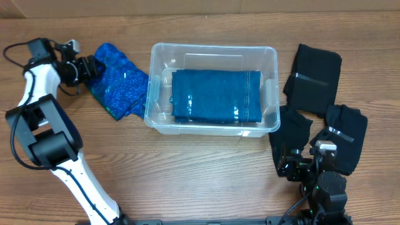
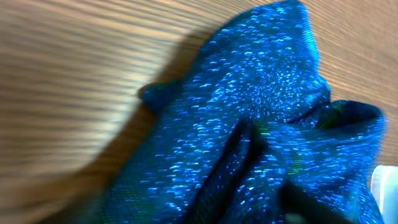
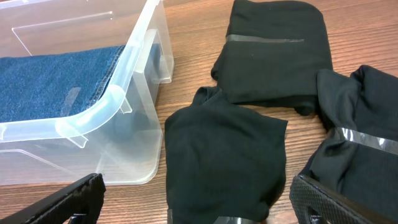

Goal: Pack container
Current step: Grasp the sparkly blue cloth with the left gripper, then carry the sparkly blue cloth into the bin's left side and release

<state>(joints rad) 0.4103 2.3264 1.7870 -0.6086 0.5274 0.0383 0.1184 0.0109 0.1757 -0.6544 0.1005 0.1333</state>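
Note:
The clear container [image 1: 272, 87] stands mid-table with a folded blue denim piece [image 1: 215, 97] inside; its corner also shows in the right wrist view [image 3: 134, 81]. A sparkly blue cloth [image 1: 119, 81] lies left of it. My left gripper [image 1: 87, 67] is at that cloth's left edge. In the left wrist view the cloth [image 2: 261, 99] covers the middle and lower right and bunches between two dark fingers [image 2: 273, 199], which look closed on it. My right gripper [image 3: 199, 208] is open and empty, low over a black folded garment [image 3: 224, 155] near the front right [image 1: 300, 165].
Two more black folded garments lie right of the container, one at the back [image 1: 315, 72] [image 3: 277, 50] and one at the far right [image 1: 347, 134] [image 3: 360, 130]. Grey tape strips mark them. Bare wood table [image 1: 187, 175] lies in front.

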